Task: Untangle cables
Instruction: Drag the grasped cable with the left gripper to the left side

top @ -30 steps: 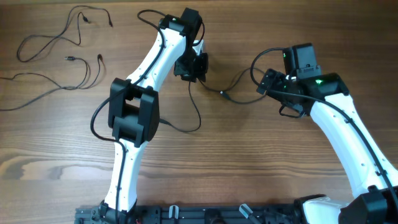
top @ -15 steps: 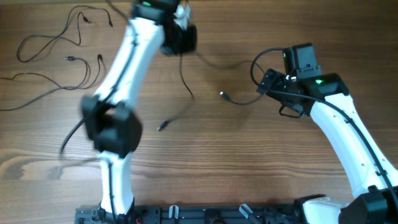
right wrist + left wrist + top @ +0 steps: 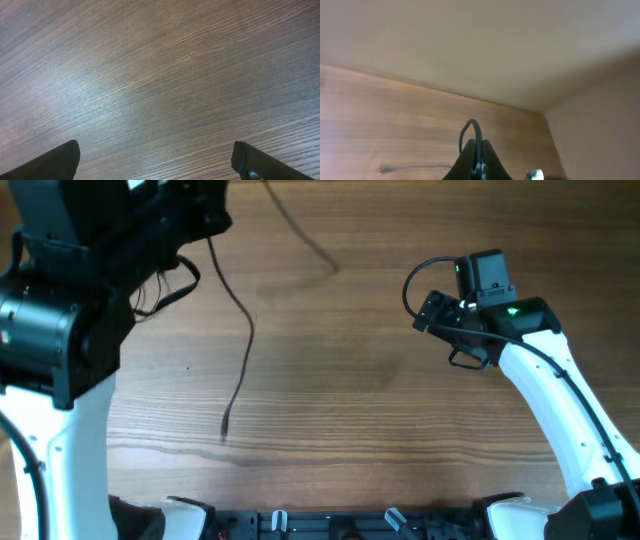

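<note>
Left wrist view: left claw [image 3: 476, 156] pinching a dangling cable [image 3: 247, 340] held high; the thin wire could slip out. Right claw [image 3: 155, 145] spread, well apart, cannot catch it.

My gripper [image 3: 159, 167] stands wide, its two dark fingertips [image 3: 59, 162] showing at the lower corners. Beyond them lies the wooden table [image 3: 165, 70], grain running slantwise, with a pale sheen at left.

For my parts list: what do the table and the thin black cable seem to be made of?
The table looks like wood or wood-look laminate, brown with a slight sheen: grain lines and a pale glare patch show. The cable is probably plastic- or rubber-jacketed, matte black: it bends in a soft curve.
</note>
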Tool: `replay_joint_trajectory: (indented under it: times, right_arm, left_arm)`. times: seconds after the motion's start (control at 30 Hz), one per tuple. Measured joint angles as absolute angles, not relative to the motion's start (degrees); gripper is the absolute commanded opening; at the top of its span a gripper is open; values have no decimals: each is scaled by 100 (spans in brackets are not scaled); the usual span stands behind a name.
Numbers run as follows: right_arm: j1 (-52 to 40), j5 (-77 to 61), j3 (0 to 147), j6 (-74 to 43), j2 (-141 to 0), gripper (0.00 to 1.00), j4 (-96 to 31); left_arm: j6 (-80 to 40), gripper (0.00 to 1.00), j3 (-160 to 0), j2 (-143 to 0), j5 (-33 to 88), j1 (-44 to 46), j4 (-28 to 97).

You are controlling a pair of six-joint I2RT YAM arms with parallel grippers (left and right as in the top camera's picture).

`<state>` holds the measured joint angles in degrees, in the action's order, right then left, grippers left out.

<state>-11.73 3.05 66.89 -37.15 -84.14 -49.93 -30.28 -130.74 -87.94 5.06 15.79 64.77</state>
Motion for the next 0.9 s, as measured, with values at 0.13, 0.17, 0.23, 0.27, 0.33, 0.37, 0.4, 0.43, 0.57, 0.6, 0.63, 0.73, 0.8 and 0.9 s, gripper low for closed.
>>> replay_joint_trajectory:
  times: [0.13,0.17,0.23,0.27,0.33,0.37,0.4,0.43,0.57,0.6,0.63,0.73,0.8,0.9]
  right_arm:
    - [-1173,305,6689,-3717,-8418,100,-4989]
    - [-1173,305,6689,-3715,-8418,100,-4987]
    - [-1173,305,6689,-3717,-8418,100,-4989]
    - [-1173,305,6689,-3717,-8418,100,-4991]
    - [-1173,305,6689,-3717,-8418,100,-4987]
    - [-1173,305,6689,-3715,-8418,100,-4989]
    - [-1173,305,6689,-3717,-8420,99,-4987]
    - [-1173,305,6689,-3715,-8420,100,-4989]
    - [-1173,305,6689,-3715,-8420,100,-4989]
    - [-1173,305,6689,-3717,-8420,100,-4989]
    - [-1173,305,6689,-3715,-8420,100,-4989]
    - [-1173,305,6689,-3715,-8420,100,-4989]
    - [-1173,305,6689,-3715,-8420,100,-4989]
    - [-1173,305,6689,-3715,-8420,100,-4987]
  left_arm:
    - [-4652,4,-13061,-8742,-1031,1507,7347]
    - [-5035,4,-13056,-8742,-1315,1337,7446]
    - [-5443,4,-13058,-8742,-1599,849,7664]
    - [-5596,4,-13056,-8742,-1667,526,7924]
    - [-5896,4,-13047,-8753,-1798,-362,8460]
    - [-5961,4,-13045,-8764,-1824,-711,8680]
    - [-6014,4,-13045,-8781,-1822,-987,8873]
    - [-6073,4,-13045,-8823,-1844,-1402,9067]
    - [-6132,4,-13045,-8914,-1883,-2359,9354]
    - [-6145,4,-13045,-8914,-1883,-2545,9362]
    - [-6160,4,-13045,-8914,-1881,-2685,9371]
    - [-6167,4,-12956,-8914,-1883,-3264,9362]
    - [-6233,4,-12704,-8938,-1955,-3575,9275]
    - [-6534,4,-12309,-9124,-2399,-3955,8882]
